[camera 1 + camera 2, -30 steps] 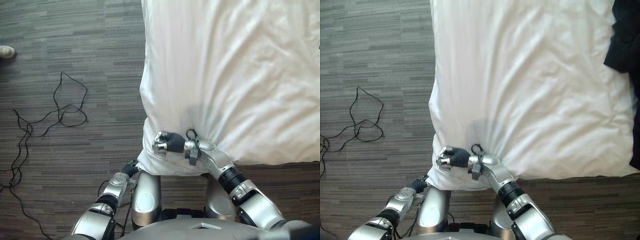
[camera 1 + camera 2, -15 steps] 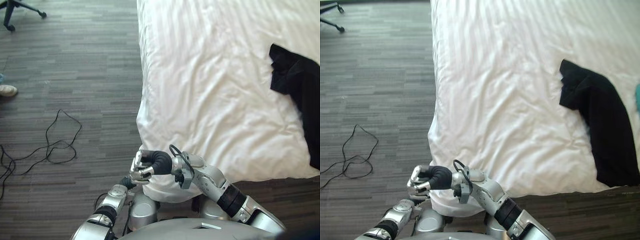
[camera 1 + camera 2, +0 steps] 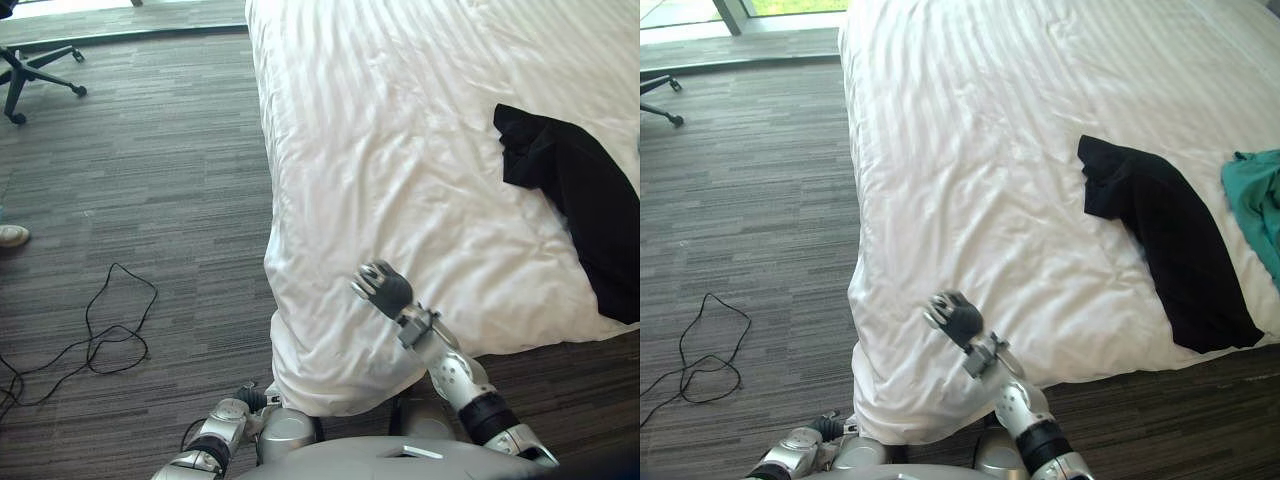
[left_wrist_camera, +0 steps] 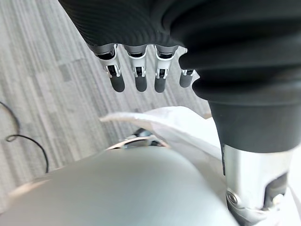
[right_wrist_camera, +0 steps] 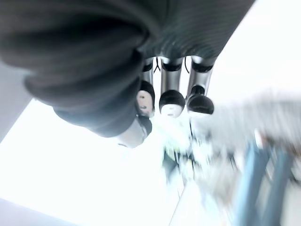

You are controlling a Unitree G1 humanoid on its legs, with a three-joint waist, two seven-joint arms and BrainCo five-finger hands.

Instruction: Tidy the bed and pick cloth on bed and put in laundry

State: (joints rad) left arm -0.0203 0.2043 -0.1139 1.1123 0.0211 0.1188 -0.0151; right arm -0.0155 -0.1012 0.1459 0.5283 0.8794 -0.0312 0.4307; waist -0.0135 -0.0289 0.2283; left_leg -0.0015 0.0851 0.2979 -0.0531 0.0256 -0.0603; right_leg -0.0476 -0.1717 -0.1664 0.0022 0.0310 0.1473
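Peeking into the right eye view, teal cloth [image 3: 1258,205] lies right of black cloth [image 3: 1160,240]; right hand [image 3: 955,315] seemingly released, empty, above bed [image 3: 970,130].

No lettering, label, number or sign can be read on the bed [image 3: 400,150], black cloth [image 3: 1160,230], teal cloth [image 3: 1255,200] or floor [image 3: 150,200].

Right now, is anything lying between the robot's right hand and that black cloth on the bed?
Nothing visible. Between the right hand and the black cloth lies only bare white sheet. A teal cloth sits beyond the black one, not in the path.
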